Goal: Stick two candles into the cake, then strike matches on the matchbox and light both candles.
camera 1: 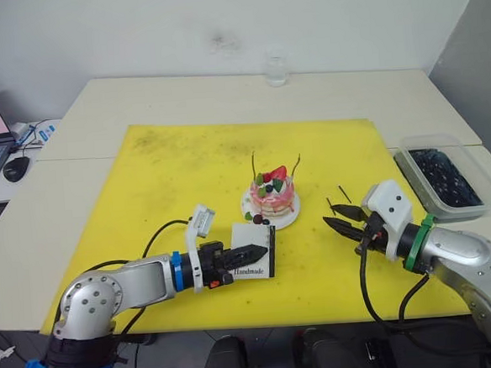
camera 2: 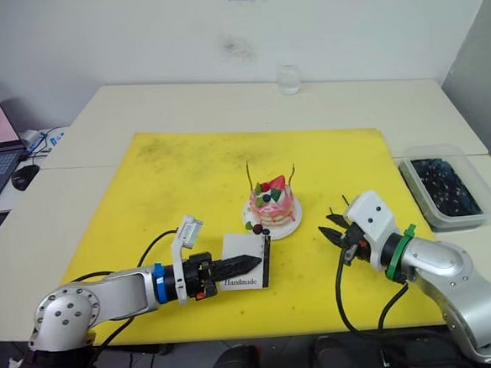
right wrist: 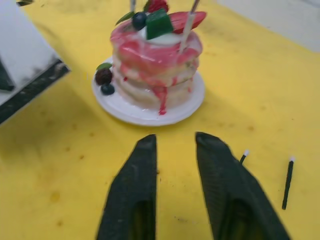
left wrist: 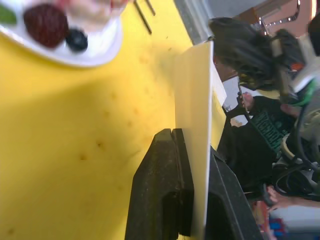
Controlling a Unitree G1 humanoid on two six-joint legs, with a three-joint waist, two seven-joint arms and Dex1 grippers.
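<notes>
The cake sits on its white plate mid-way across the yellow mat on the table, both candles standing in it. The left pincer clamps the matchbox upright just beside the plate. The right pincer hovers with fingers narrowly parted, empty, the two matches lying on the mat beside it.

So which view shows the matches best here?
The right wrist view: both matches lie on the yellow mat beside the open right gripper, one partly behind a finger. Head views show tiny dark sticks; the left wrist view clips them.
</notes>
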